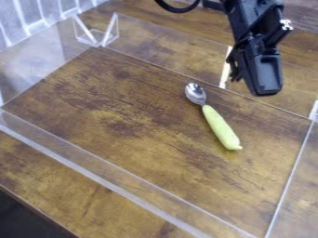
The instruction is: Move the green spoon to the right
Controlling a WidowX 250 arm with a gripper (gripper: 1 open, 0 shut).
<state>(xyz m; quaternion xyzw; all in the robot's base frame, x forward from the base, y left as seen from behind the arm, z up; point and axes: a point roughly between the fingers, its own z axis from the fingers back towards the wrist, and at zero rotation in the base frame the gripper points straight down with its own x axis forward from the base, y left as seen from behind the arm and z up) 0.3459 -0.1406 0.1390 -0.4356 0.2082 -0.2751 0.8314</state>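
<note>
The green spoon lies flat on the wooden table, right of centre, its metal bowl toward the back and its yellow-green handle pointing toward the front right. My black gripper hangs above and to the right of the spoon's bowl, clear of it. Its jaws look shut, with nothing between them.
A clear acrylic wall runs along the front of the wooden surface, with another panel at the right edge. A small clear stand sits at the back left.
</note>
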